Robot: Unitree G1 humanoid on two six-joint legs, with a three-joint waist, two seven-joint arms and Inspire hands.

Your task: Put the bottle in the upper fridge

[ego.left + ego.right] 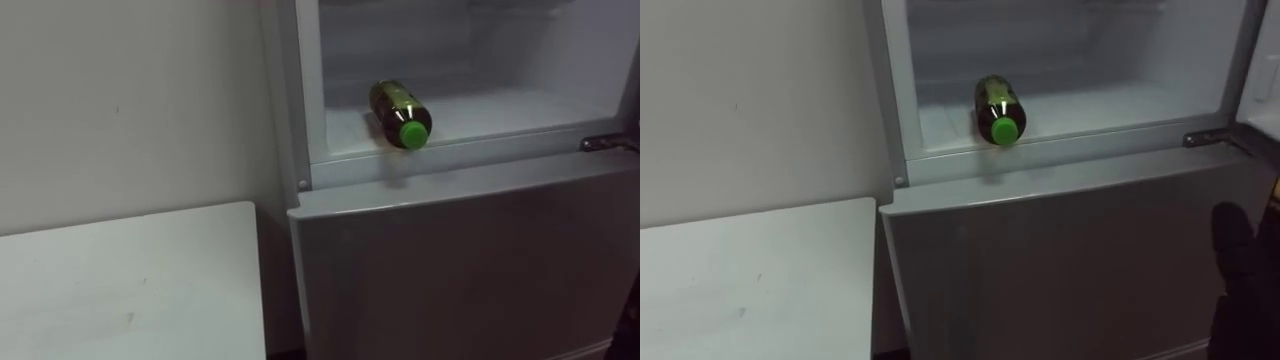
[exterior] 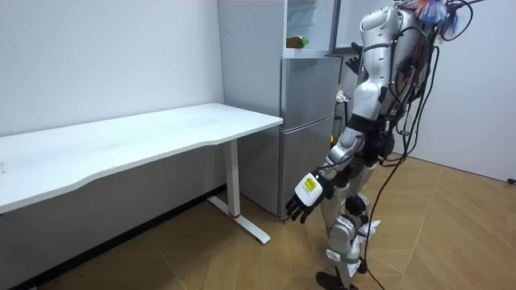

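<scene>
- Lying on its side, the dark plastic bottle with a green screw cap [image 1: 400,113] rests on the pale floor of the upper compartment [image 1: 520,108] of the tall grey fridge [image 2: 310,121]. The cap points outward, right at the front lip.
- Upper compartment: open to the room. The grey lower door [image 1: 460,270] beneath it is closed.
- Robot: stands upright before the fridge, near the end of the long white table [image 1: 130,285] that sits beside the fridge.
- Left hand [image 2: 305,197]: hangs low at the robot's side, fingers loose and spread, holding nothing.
- Right hand [image 1: 1240,280]: held up in front of the lower door, well apart from the bottle. Its fingers look straightened and hold nothing.
- Progress: the placing appears done, since the bottle is inside and neither hand touches it.
- Remaining, as a judgement: the bottle sits so near the edge that a nudge deeper may be prudent. The compartment would also want shutting, though the task does not ask for it.
</scene>
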